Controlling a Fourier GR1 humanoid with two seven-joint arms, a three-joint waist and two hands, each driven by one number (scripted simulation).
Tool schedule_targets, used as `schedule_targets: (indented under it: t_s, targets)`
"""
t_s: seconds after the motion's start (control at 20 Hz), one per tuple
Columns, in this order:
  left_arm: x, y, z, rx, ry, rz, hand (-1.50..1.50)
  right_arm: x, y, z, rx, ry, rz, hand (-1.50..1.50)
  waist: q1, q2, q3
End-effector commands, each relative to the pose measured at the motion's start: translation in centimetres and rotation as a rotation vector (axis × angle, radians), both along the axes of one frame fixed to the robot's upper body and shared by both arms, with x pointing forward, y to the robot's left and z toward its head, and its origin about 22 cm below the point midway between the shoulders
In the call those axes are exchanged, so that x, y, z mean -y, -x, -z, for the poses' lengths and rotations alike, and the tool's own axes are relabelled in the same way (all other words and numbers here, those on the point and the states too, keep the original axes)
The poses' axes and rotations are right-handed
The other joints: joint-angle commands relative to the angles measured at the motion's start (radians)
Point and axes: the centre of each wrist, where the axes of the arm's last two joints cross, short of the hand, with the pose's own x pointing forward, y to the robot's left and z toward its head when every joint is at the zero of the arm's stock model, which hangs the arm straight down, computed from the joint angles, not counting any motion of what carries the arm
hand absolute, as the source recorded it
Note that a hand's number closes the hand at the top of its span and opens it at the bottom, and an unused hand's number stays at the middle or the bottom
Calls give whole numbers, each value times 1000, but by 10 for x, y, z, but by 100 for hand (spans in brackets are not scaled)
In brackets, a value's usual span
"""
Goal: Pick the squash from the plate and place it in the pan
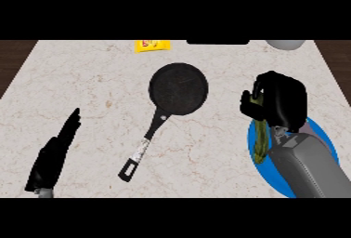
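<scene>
We look first at the counter (89, 83), pale marble, which carries everything. In its middle lies the black pan (179, 88), with the round bowl toward the far side and the long handle (140, 151) pointing to the near left. At the right lies the blue plate (269, 174), half hidden by the right forearm.

The right hand (280, 100) is over the far edge of the plate, and its fingers are curled round the upper end of the squash (261, 142). The long green body of the squash hangs toward the plate. We cannot tell if its lower end touches the plate.

The left hand (53, 155) rests at the near left with its fingers straight.

We judge that the step is the lift and the carry. To do it well, we raise the squash until its low end is free of the plate rim. Then we move left in 1 level path and stop over the bowl of the pan, not over the handle. Since the hand holds only 1 end, the squash can swing, so a slow move is better.
</scene>
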Motion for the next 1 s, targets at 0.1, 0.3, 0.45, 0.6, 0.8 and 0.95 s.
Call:
schedule_targets:
  t_s: [0.1, 0.3, 0.45, 0.6, 0.8, 0.95]
  targets:
    - [4, -4, 11, -3, 10, 23, 0, -50, -37, -37, 59, -127, -113, 150, 6, 4, 0]
    - [4, -4, -6, 13, -5, 11, 0, -79, -72, -21, 23, -170, -126, 150, 24, 8, 1]
    - [11, -20, 2, 26, -14, 11, 0, -87, -95, -24, 5, -248, -118, 150, 22, 13, 0]
    - [8, -9, -10, 26, -1, 41, 0, -100, -103, -1, -31, -296, -121, 150, 46, 16, 1]
    - [20, -17, 2, 16, 8, 59, 0, -104, -118, 6, -118, -291, -138, 150, 56, 23, 0]
    - [17, -9, -12, 22, 6, 70, 0, -94, -119, 35, -158, -242, -115, 150, 75, 26, 1]
